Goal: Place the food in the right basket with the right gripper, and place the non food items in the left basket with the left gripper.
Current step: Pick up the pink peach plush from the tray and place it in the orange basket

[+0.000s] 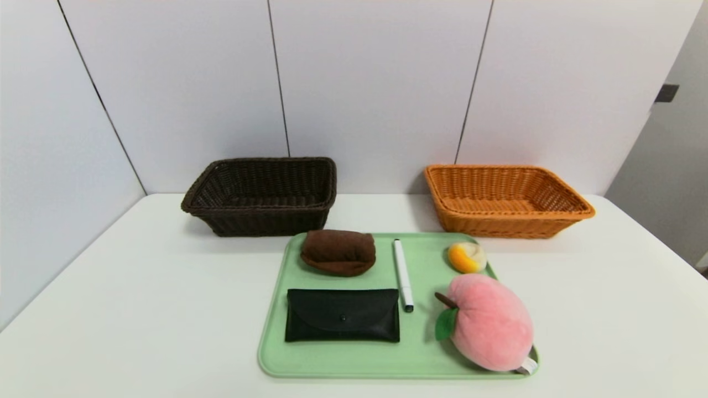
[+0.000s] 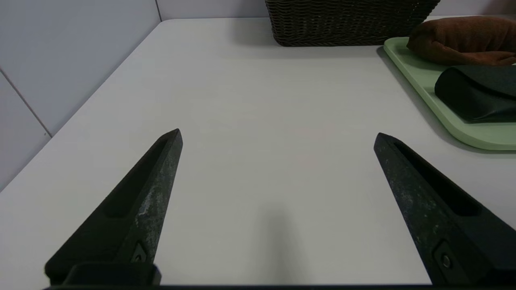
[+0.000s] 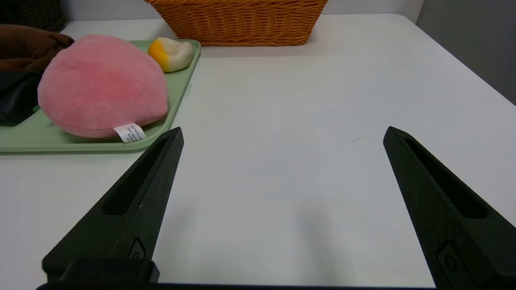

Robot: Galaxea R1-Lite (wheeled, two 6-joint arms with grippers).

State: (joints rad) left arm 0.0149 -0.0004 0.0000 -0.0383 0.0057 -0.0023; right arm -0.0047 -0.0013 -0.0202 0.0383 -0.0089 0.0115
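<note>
On a green tray (image 1: 332, 359) lie the food, a pink plush peach (image 1: 489, 329) (image 3: 100, 86) and a small orange-and-white piece (image 1: 467, 257) (image 3: 171, 53), and the non food items: a black pouch (image 1: 342, 315) (image 2: 479, 96), a brown cloth bundle (image 1: 338, 252) (image 2: 463, 39) and a white marker pen (image 1: 402, 274). The dark brown left basket (image 1: 260, 196) (image 2: 346, 22) and the orange-tan right basket (image 1: 506, 200) (image 3: 242, 20) stand behind the tray. My left gripper (image 2: 278, 137) is open over bare table left of the tray. Right of the tray, my right gripper (image 3: 282, 135) is open, holding nothing. Neither gripper shows in the head view.
The white table (image 1: 138, 309) runs to a white panelled wall (image 1: 359, 83) behind the baskets and on the left. Its right edge (image 3: 463, 68) drops off beside the orange basket. Bare table lies on both sides of the tray.
</note>
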